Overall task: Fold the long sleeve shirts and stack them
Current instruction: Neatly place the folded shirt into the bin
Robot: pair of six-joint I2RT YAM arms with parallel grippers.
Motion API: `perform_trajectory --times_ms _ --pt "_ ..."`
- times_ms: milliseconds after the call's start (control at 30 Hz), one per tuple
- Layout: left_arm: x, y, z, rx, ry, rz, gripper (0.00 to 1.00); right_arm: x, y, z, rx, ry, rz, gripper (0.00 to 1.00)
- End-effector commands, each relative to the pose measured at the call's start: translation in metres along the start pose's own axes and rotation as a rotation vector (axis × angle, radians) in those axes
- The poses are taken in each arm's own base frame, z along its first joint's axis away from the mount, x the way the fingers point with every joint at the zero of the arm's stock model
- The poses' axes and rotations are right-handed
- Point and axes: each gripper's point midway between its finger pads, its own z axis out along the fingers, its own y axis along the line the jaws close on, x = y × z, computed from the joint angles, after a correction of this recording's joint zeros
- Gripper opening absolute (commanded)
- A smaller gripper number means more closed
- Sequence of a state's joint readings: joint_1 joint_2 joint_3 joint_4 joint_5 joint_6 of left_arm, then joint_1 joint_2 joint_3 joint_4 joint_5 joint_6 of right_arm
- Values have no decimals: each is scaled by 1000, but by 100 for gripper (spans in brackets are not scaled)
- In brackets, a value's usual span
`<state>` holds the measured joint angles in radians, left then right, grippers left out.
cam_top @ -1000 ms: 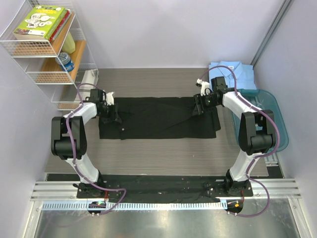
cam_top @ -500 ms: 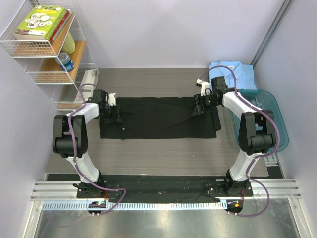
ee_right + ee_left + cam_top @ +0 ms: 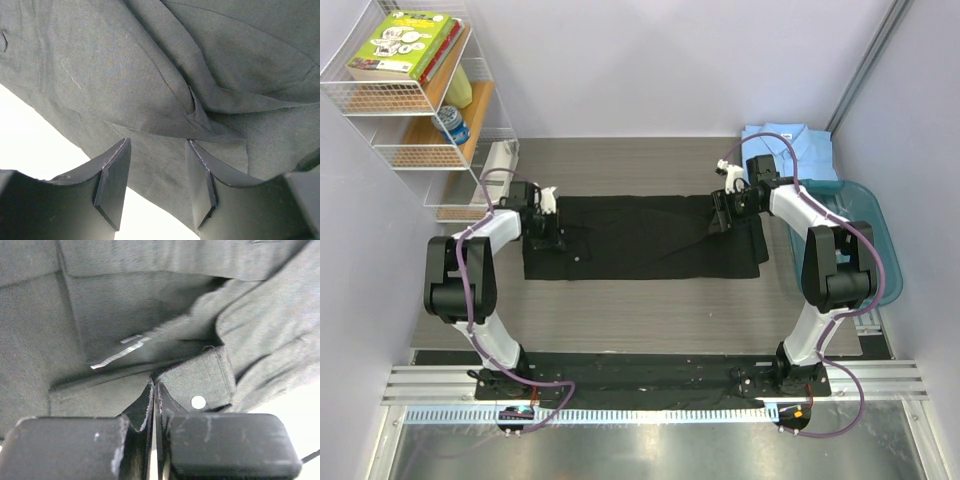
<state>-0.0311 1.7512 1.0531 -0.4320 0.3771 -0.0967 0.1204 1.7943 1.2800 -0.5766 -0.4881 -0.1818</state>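
- Shows no writing that can be read: only a pale label strip [image 3: 117, 354] sewn inside the black shirt [image 3: 640, 238], too blurred to make out, and a green book [image 3: 400, 42] on the wire shelf [image 3: 395, 155], its cover print too small.
- Shows the left gripper [image 3: 154, 390] pinched tight on a cloth edge at the black shirt's left end, just beside a small pale button [image 3: 198, 402].
- Shows the right gripper [image 3: 157, 145] parted by a moderate gap, holding nothing, close over a raised crease at the shirt's right end.
- Places the black shirt flat as a wide band across the middle of the tabletop [image 3: 640, 310].
- Places the light blue shirt [image 3: 790, 150] folded at the far right corner, just beside a teal tub [image 3: 875, 230].
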Motion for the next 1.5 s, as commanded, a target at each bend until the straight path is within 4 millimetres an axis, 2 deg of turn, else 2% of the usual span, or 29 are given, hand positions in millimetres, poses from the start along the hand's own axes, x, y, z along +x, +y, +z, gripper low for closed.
perform_trajectory --times_ms 0,167,367,533,600,667,700,733,800,833,867,900,933,967,1000,1033,1067,1100,1133,1167,1233,1300,1467 --pt "-23 -20 -29 33 -98 58 0 -8 4 -6 -15 -30 -20 53" --pt "-36 -28 -42 30 -149 82 0 -9 4 -6 -15 -30 -21 53" --pt "-41 -28 -39 33 -149 91 0 -11 7 -6 -37 -39 -23 53" --pt "-24 -24 -29 42 -78 75 0 -19 23 -10 -111 -61 -31 53" --pt "-23 -23 -32 77 -76 16 0 -27 46 -13 -174 -91 -53 55" --pt "-23 -29 -36 128 -93 -18 23 -40 67 -10 -197 -139 -102 58" --pt "-28 -15 -42 117 -127 -69 35 -43 74 -8 -182 -148 -134 59" --pt "-26 -14 -46 124 -138 -95 50 -45 104 3 -210 -145 -212 60" --pt "-35 -16 -63 118 -198 -69 58 -50 130 15 -212 -144 -304 61" --pt "-32 -16 -66 110 -207 -56 73 -50 159 25 -240 -144 -369 61" --pt "-33 -16 -71 103 -220 -38 80 -56 177 29 -254 -158 -413 61" --pt "-34 -17 -83 91 -245 -20 84 -53 188 42 -259 -141 -443 61" --pt "-33 -17 -88 90 -252 -25 91 -47 215 52 -273 -129 -504 61" --pt "-35 -19 -98 92 -272 -32 95 -57 230 56 -270 -151 -537 59" --pt "-31 -18 -104 115 -264 -62 99 -53 238 70 -267 -134 -553 59" --pt "-30 -17 -109 120 -268 -70 100 -54 249 78 -266 -139 -573 59" --pt "-27 -15 -114 115 -268 -86 100 -58 274 80 -283 -162 -607 58" --pt "-26 -8 -121 90 -289 -101 100 -58 285 86 -287 -171 -622 58" --pt "-23 -2 -124 62 -291 -115 100 -55 289 101 -283 -161 -626 58" --pt "-21 3 -127 38 -298 -123 100 -58 307 103 -303 -177 -642 58" --pt "-15 14 -134 10 -317 -159 100 -50 314 124 -316 -150 -635 58" --pt "-13 23 -140 8 -337 -205 100 -50 326 132 -332 -150 -642 58" --pt "-6 30 -142 -15 -336 -225 100 -43 332 159 -347 -129 -647 59"
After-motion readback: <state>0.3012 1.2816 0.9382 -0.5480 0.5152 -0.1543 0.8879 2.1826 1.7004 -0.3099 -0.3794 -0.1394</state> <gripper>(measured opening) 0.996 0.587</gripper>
